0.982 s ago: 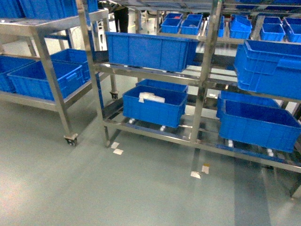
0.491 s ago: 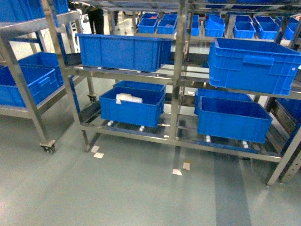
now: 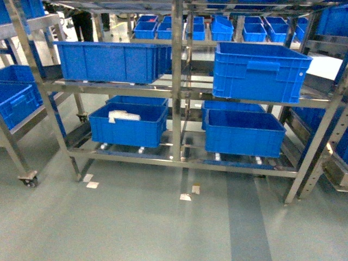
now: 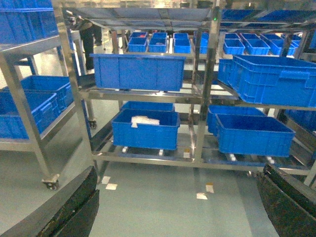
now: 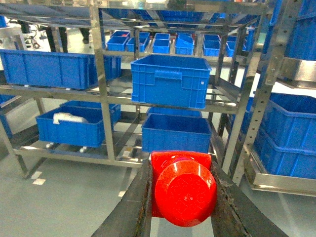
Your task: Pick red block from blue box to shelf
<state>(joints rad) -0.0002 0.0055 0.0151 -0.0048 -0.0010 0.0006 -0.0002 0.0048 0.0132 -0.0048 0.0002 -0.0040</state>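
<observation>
Two dark claw fingers (image 5: 136,207) pinch the glossy red block (image 5: 183,190); left claw (image 4: 173,207) spread.

End effector (image 5: 183,217): right arm's, two dark fingers (image 5: 132,207) clamped on either side of the brick.
Held item: small glossy red plastic block (image 5: 183,187), round stud facing the camera.
Backdrop: shiny stainless steel shelf (image 5: 101,89) with slotted uprights, dark blue ribbed plastic crates (image 5: 170,79) on its tiers.
Ground: grey-green floor (image 5: 69,207).

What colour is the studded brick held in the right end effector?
Glossy red plastic brick, clamped in the right end effector; the right wrist view shows it best.
</observation>
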